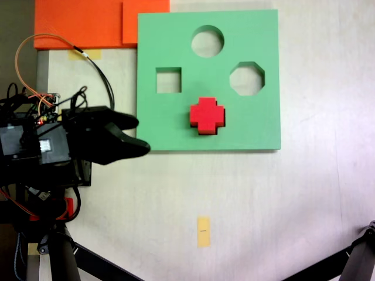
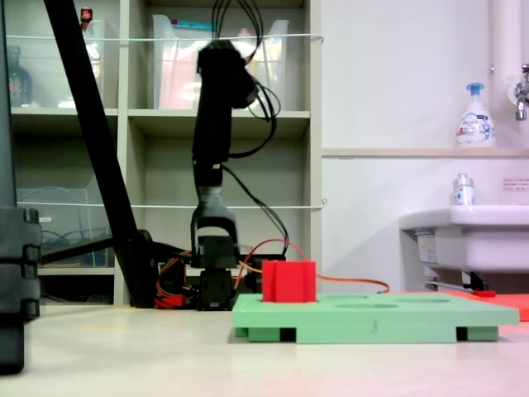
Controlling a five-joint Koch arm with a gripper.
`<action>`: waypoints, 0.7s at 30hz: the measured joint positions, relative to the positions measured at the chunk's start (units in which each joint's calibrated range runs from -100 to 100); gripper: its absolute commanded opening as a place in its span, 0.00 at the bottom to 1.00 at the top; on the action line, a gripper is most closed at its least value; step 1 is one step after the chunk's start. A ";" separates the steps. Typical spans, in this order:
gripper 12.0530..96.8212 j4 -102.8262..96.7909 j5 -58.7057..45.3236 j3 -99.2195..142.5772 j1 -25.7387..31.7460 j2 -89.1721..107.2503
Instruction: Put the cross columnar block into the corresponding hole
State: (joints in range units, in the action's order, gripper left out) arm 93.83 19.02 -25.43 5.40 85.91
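The red cross columnar block (image 1: 206,115) (image 2: 288,281) stands upright on the green foam board (image 1: 258,132) (image 2: 372,318), below the middle of its cutouts in a fixed view. It rises well above the board's top. The corresponding hole is hidden under the block, and I cannot tell how deep the block sits. My black gripper (image 1: 142,134) hovers left of the board's lower left corner, apart from the block. Its jaws are open with nothing between them. In a fixed view the arm (image 2: 213,149) stands folded behind the board.
The board also has a round cutout (image 1: 207,41), a square cutout (image 1: 168,80) and an octagonal cutout (image 1: 246,78). Orange foam sheets (image 1: 82,23) lie past the board's top left. A yellow tape mark (image 1: 203,231) is on the table. Black tripod legs (image 1: 64,257) stand nearby.
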 measured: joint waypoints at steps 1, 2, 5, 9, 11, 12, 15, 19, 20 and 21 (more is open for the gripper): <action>0.53 -0.29 -1.56 5.59 -1.37 0.82; 0.53 -1.47 -2.88 12.74 -2.74 2.33; 0.52 -11.45 -6.15 40.96 -6.01 11.22; 0.51 -29.07 -8.60 68.01 -8.06 13.27; 0.51 -33.48 -8.74 78.10 -9.62 13.13; 0.51 -35.34 -8.74 83.68 -10.40 13.13; 0.51 -44.84 -8.79 96.91 -10.94 13.54; 0.51 -66.08 -10.21 108.97 -10.21 13.68; 0.50 -71.56 -10.70 112.20 -9.96 13.68; 0.48 -77.24 -11.23 115.34 -9.72 13.82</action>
State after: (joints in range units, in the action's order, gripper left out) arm 16.59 7.79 89.91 -4.32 99.73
